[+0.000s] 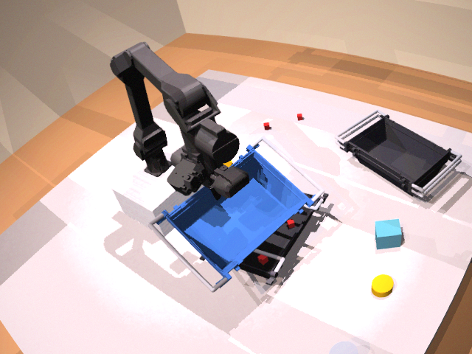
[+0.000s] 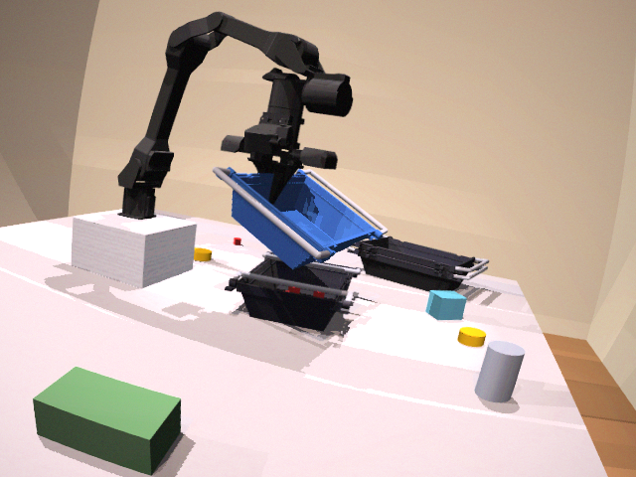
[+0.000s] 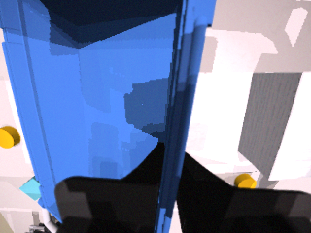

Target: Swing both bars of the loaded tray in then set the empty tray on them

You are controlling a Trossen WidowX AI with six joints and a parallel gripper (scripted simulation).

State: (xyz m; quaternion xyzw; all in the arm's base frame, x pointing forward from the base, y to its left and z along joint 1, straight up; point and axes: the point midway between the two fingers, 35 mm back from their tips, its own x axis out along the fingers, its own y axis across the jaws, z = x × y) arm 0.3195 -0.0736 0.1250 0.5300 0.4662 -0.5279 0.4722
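Note:
My gripper [image 1: 217, 196] [image 2: 273, 199] [image 3: 172, 150] is shut on one long side wall of the empty blue tray [image 1: 243, 213] [image 2: 328, 226] [image 3: 107, 97]. The blue tray hangs tilted, its held side high and its opposite side low, with its own bars out past its ends. It is over the loaded black tray [image 1: 282, 240] [image 2: 287, 308], turned relative to it and hiding much of it in the top view. The loaded tray's near bar [image 1: 272, 255] [image 2: 292, 281] and far bar [image 2: 334, 267] lie in across its top. Red blocks [image 1: 290, 223] [image 2: 318, 294] show inside it. Whether the trays touch is unclear.
Another black tray [image 1: 400, 155] [image 2: 400, 271] stands at the right back. A cyan block [image 1: 388, 234] [image 2: 445, 305], yellow disc [image 1: 381, 285] [image 2: 471, 336] and grey cylinder [image 2: 499, 372] stand right. A green block [image 2: 107, 415] lies in front. A white block [image 2: 133, 248] bears the arm.

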